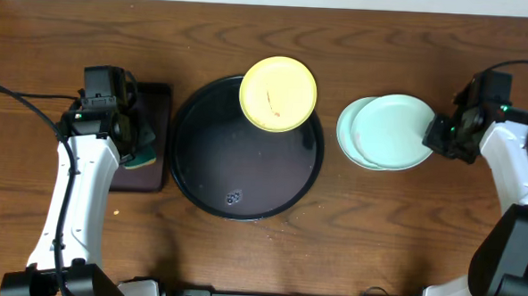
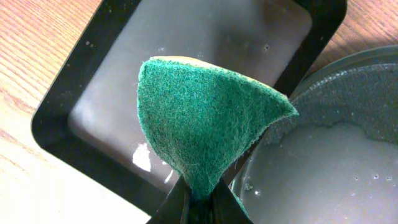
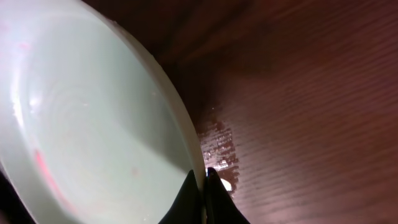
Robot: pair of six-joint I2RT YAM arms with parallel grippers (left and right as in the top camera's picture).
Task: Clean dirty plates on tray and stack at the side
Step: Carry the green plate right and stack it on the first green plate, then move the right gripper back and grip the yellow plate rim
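The round black tray (image 1: 200, 176) lies at table centre. A pale yellow plate (image 1: 278, 93) with a thin red-brown smear rests on its far right rim. Two mint plates lie right of the tray: the upper one (image 1: 392, 130) overlaps the lower one (image 1: 345, 134). My right gripper (image 1: 436, 133) is shut on the upper mint plate's right rim (image 3: 186, 134); its fingers (image 3: 203, 177) pinch the edge. My left gripper (image 1: 132, 140) is shut on a green sponge (image 2: 208, 127), fingers (image 2: 200, 198) pinching its lower corner, above the small rectangular tray.
A small black rectangular tray (image 1: 154, 103) lies left of the round tray; it also shows in the left wrist view (image 2: 81, 134), wet inside. The round tray's rim (image 2: 323, 68) shows beside it. Wet marks lie on the wood (image 3: 221, 146) near the mint plate.
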